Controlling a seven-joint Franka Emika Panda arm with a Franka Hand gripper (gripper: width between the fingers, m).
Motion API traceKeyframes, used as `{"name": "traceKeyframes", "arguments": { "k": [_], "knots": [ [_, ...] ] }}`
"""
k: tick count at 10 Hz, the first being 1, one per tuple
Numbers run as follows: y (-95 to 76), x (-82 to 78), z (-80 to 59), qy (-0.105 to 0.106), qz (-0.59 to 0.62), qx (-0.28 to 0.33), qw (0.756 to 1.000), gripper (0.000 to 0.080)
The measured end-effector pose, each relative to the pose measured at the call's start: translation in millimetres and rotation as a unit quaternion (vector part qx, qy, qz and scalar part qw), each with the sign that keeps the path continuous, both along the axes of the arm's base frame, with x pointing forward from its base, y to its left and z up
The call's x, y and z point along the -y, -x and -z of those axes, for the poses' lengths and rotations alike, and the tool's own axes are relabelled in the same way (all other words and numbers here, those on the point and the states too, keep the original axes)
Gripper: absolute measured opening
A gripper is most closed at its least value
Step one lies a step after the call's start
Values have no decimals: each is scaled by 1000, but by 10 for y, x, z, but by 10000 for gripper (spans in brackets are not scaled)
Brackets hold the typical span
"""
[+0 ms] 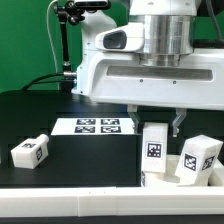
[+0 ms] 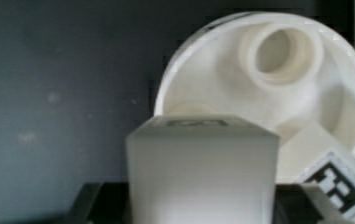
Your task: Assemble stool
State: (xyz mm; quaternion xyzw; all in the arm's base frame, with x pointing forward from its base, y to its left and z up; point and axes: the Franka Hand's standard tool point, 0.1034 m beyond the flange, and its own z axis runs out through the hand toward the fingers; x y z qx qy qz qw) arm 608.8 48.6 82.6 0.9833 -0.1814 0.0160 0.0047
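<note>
- A white robot arm fills the upper half of the exterior view, above a black table [image 1: 60, 170]
- Its gripper [image 1: 156, 124] points straight down, with dark fingertips [image 1: 178, 122] showing on either side of a white blocky stool leg
- The jaws are part-way closed and appear to pinch this upright leg [image 1: 155, 146] by its top; its black-and-white tag faces the camera
- Just beneath the upright leg, towards the exterior view's right, lies a low white shape that looks like the round seat [image 1: 158, 179]
- In the wrist view the upright leg [image 2: 200, 168] stands in the foreground and hides part of the seat [image 2: 218, 95], a pale disc with a round socket [image 2: 280, 50] in it
- A second leg [image 1: 198, 158] sits tilted just beside the upright leg, on the exterior view's right; its tag [image 2: 343, 187] shows at the edge of the wrist view
- A third leg [image 1: 32, 150] lies well apart, on the exterior view's left
- The marker board [image 1: 100, 126] lies flat on the table between the third leg and the gripper
</note>
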Motion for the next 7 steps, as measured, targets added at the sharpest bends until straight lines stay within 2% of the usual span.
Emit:
{"name": "traceKeyframes", "arguments": {
  "k": [4,7],
  "knots": [
    [-7,-60,1,-10,116,6,993,337],
    [-6,-78,2,-17,205,6,979,337]
  ]
}}
